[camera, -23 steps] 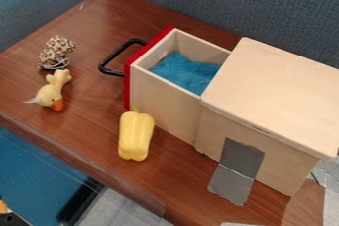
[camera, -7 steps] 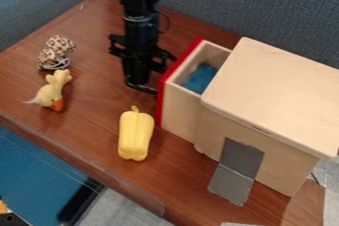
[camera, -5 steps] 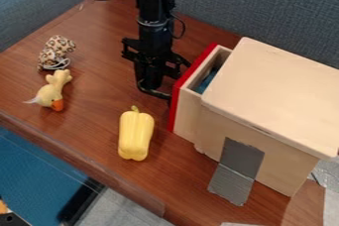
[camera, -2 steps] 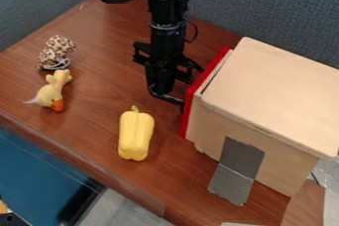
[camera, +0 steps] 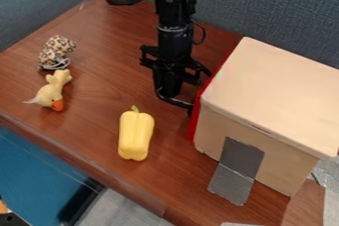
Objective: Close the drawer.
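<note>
Drawer (camera: pixel 193 132) and wooden box (camera: pixel 275 96) had all but met, and that was the change I cared about. With twelve at the top of my view, I had watched the red front (camera: pixel 194 124) travel toward four o'clock, swallowing the open gap and the pale side walls as it went. Now it lay along the box's ten o'clock side, looking flush or very nearly so.

The gripper (camera: pixel 169 91) had gone the same way with it, and sat low at nine o'clock from the front, beside the black handle (camera: pixel 176 102). The pincer was nearly pressed together, though arm and handle were too dark there to separate.

For the task, I judged the closing push to be at its end. A slight nudge toward four might have settled any leftover gap, but more force risked shoving the whole box. After that, I thought, the arm needed only to back off toward ten without snagging the handle and drawing the front out again.

The yellow pepper (camera: pixel 136 136), at eight o'clock from the front, had kept its place on the table (camera: pixel 92 133), well out of the way.
</note>
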